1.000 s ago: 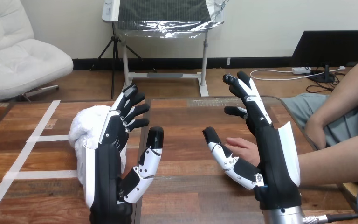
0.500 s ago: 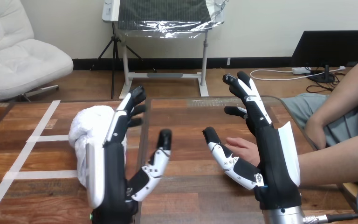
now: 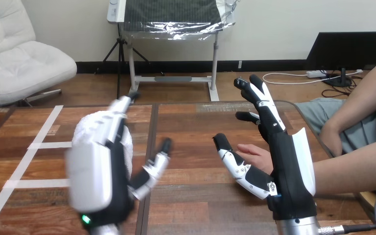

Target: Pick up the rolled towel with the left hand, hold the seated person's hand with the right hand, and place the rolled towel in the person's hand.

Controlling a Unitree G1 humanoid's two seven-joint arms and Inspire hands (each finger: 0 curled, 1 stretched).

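The left hand (image 3: 98, 174) is up over the table (image 3: 191, 125) with its white back turned towards the robot. Its fingers reach forward and look straight rather than curled, and its thumb sticks out to the right. It has hold of nothing that I can make out. The rolled towel (image 3: 82, 128) sits directly beyond that hand, a white bundle on the wood. The fingers lie across the front of it, and its edges show on either side of them. I cannot tell whether the fingertips are touching the cloth or are just above it.

The right hand (image 3: 286, 171) is wide open. Its fingers reach forward and slightly up and are fanned a little, its thumb is angled out to the left, and it grips nothing. The person's hand (image 3: 255, 155) lies flat on the table just past the palm. It shows in the gap between that thumb and those fingers, with its own fingers pointing towards the left hand. The robot's fingers and thumb are not wrapped round it. The two are close beside each other, but I cannot tell whether they make contact. The towel is well to the left of the person's hand, with bare wood between them.
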